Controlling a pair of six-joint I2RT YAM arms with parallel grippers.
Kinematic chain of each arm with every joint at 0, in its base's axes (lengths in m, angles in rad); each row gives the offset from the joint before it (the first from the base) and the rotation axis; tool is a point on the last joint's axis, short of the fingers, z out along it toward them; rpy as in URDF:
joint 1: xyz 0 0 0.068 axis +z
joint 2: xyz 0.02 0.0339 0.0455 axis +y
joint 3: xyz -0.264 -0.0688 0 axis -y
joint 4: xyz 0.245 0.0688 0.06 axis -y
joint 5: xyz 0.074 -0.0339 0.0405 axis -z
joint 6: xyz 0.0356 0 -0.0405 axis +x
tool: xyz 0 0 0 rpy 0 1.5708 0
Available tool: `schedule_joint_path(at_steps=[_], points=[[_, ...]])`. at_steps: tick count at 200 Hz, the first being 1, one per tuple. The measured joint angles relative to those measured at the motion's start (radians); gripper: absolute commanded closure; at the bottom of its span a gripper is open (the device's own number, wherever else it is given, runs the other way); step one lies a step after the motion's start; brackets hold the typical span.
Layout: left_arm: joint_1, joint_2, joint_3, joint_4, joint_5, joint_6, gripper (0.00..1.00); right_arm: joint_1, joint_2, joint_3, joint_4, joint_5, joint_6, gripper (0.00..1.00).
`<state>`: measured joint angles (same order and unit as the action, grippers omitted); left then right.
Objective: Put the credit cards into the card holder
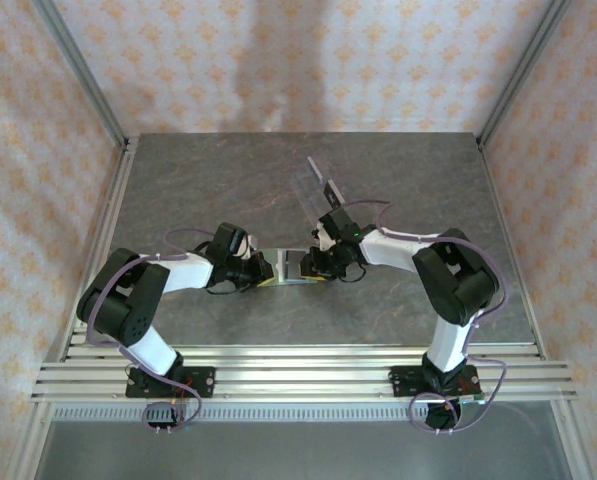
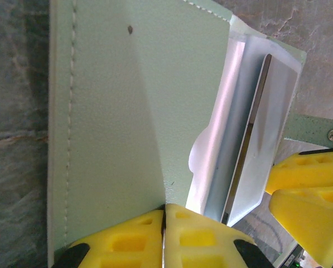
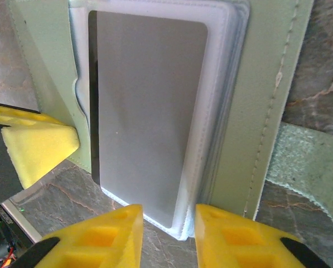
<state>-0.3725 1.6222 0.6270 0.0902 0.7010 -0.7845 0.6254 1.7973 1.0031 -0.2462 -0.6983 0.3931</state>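
Both foam-tipped: left pincer (image 2: pixel 163 215) clenched on stitched sage card holder (image 2: pixel 116 139), right pincer (image 3: pixel 167 215) released near a smooth grey card (image 3: pixel 146 111).

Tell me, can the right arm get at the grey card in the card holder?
Not directly: the right claw is open at the closed edge of the grey card's clear sleeve, plastic between, and the left claw holds the card holder by its cover.

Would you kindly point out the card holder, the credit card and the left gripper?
card holder (image 2: pixel 116 139): left wrist view, green cover.
credit card (image 3: pixel 149 111): right wrist view, grey face.
left gripper (image 2: pixel 163 215): left wrist view, between fingertips.
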Motion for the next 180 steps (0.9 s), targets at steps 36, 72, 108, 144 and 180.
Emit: schedule_joint_path(at_steps=[36,72,108,144,180], points=[[0.000,0.001,0.000,0.001,0.002,0.000,0.92,0.000,0.000,0.000,-0.013,0.003,-0.010,0.63],[0.000,0.001,0.000,0.001,0.002,0.000,0.91,0.000,0.000,0.001,-0.028,0.006,-0.019,0.73],[0.001,0.002,0.000,0.003,0.002,-0.003,0.92,0.000,0.000,0.002,-0.034,0.006,-0.023,0.75],[0.002,0.004,0.000,0.005,0.006,-0.003,0.92,0.000,0.000,0.007,-0.042,0.006,-0.031,0.85],[0.002,0.004,0.000,0.005,0.006,-0.003,0.92,0.000,0.000,0.011,-0.053,0.011,-0.032,0.80]])
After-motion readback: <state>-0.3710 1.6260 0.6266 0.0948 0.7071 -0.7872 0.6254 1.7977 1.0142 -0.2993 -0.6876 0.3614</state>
